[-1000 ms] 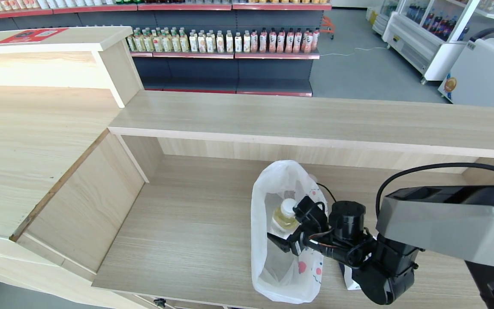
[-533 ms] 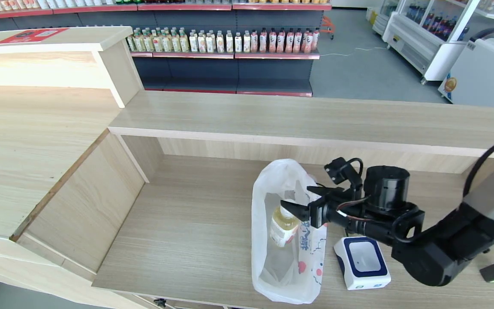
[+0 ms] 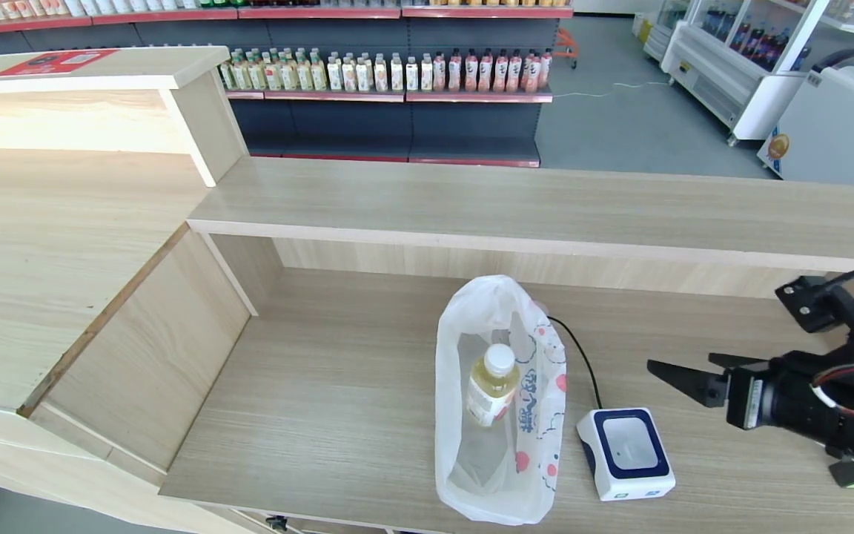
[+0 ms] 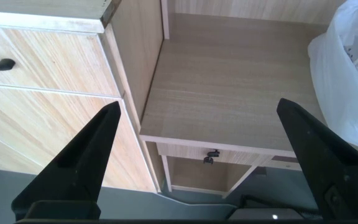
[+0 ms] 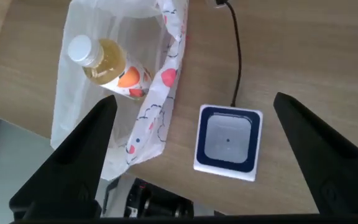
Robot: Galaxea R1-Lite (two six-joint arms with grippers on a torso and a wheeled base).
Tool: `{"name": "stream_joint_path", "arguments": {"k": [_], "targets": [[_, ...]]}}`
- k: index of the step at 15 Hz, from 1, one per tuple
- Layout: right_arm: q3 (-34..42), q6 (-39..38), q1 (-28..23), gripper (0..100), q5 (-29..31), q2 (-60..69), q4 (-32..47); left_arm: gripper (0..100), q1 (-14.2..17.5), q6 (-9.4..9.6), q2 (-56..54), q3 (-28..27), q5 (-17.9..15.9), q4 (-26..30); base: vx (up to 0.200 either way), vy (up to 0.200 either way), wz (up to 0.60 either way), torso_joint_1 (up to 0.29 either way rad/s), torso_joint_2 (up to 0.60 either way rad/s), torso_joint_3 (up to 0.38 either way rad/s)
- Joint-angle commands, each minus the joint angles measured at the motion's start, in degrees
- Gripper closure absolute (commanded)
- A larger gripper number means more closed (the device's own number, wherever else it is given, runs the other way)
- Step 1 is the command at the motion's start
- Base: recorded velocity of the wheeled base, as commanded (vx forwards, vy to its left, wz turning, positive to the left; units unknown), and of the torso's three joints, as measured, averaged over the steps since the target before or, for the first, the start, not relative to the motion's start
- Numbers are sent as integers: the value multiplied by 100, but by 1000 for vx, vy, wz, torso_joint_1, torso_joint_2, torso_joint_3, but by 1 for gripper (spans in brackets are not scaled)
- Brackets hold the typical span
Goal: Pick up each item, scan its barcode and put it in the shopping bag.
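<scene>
A: Where's the clear plastic bottle of yellow drink with a white cap [image 3: 491, 384]?

B: Cap up inside the white plastic shopping bag with cartoon print [image 3: 540, 415], on the pale wooden counter [image 3: 338, 400]. The white-and-navy square barcode scanner [image 3: 626, 454] sits just beside the bag.

A: And the claws?

B: The right gripper [image 3: 683, 363] hangs right of the scanner, fingers apart, empty. The left gripper [image 4: 194, 162] is spread wide too, holding nothing, by the counter's front edge near the pale drawer fronts [image 4: 42, 74].

There is one shopping bag [image 3: 451, 445], lower centre of the frame. It holds one bottle [image 3: 491, 386]. One scanner [image 3: 626, 454] lies just right of it.
</scene>
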State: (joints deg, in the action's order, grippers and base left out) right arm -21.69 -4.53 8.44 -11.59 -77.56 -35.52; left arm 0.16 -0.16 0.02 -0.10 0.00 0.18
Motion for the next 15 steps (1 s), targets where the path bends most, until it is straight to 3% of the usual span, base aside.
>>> {"name": "stream_joint_path", "arguments": {"k": [1, 4, 11, 15], "targets": [[305, -4, -685, 0, 8, 1551, 872, 0, 2, -2, -2, 1, 0, -1, 0, 0, 0, 0, 0, 0], [297, -4, -721, 0, 8, 2192, 1592, 0, 2, -2, -2, 1, 0, -1, 0, -133, 0, 0, 0, 3], [270, -4, -721, 0, 8, 2816, 2375, 0, 2, 16, -2, 1, 9, -1, -29, -200, 0, 2, 2, 4], [261, 5, -721, 0, 8, 2922, 2427, 0, 2, -2, -2, 1, 0, -1, 0, 0, 0, 0, 0, 0]]}}
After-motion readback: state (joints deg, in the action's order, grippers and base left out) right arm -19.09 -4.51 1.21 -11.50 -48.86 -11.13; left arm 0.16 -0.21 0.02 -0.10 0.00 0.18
